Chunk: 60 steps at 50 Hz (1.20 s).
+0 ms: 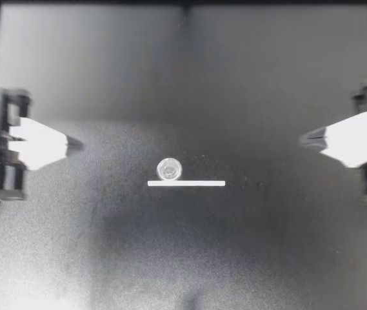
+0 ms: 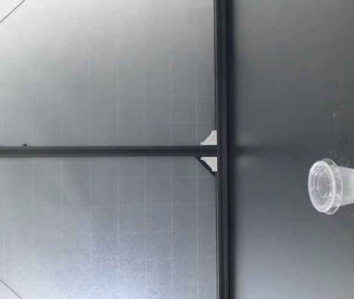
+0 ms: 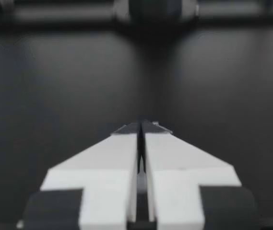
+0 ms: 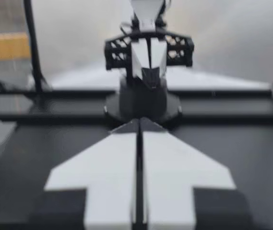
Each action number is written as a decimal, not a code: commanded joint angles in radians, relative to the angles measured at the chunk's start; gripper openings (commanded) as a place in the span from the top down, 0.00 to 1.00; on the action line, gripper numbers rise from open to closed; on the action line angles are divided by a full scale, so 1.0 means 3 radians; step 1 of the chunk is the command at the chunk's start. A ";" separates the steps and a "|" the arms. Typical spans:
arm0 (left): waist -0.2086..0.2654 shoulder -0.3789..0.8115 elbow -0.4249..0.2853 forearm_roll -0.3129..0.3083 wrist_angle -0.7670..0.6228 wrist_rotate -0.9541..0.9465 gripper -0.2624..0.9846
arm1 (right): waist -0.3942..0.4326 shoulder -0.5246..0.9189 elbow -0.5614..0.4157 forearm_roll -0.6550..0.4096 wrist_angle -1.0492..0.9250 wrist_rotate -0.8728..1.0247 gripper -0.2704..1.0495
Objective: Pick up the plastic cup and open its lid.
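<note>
Now | plastic cup (image 1: 169, 169) well apart from left gripper (image 1: 80, 144), right gripper (image 1: 302, 137) | both closed, empty

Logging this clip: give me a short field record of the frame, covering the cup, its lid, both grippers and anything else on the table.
cup: clear plastic cup, upright near the middle of the table
lid: on the cup, closed
left gripper: shut, empty, well apart from the cup
right gripper: shut, empty, well apart from the cup
other: white strip lying flat right beside the cup
task stage: not begun; cup not yet picked up
</note>
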 commanded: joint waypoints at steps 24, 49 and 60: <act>0.0010 0.1411 -0.0424 -0.0169 -0.0046 -0.0026 0.78 | -0.0056 0.1514 -0.0716 0.0194 -0.0061 0.0010 0.93; 0.0005 0.2112 -0.0552 -0.0133 -0.0470 0.0031 0.30 | -0.0164 0.2531 -0.1391 0.0194 0.0251 0.0000 0.93; -0.0005 0.2552 -0.0614 -0.0128 -0.0905 0.0005 0.30 | -0.0164 0.2807 -0.1677 0.0189 0.0665 -0.0015 0.93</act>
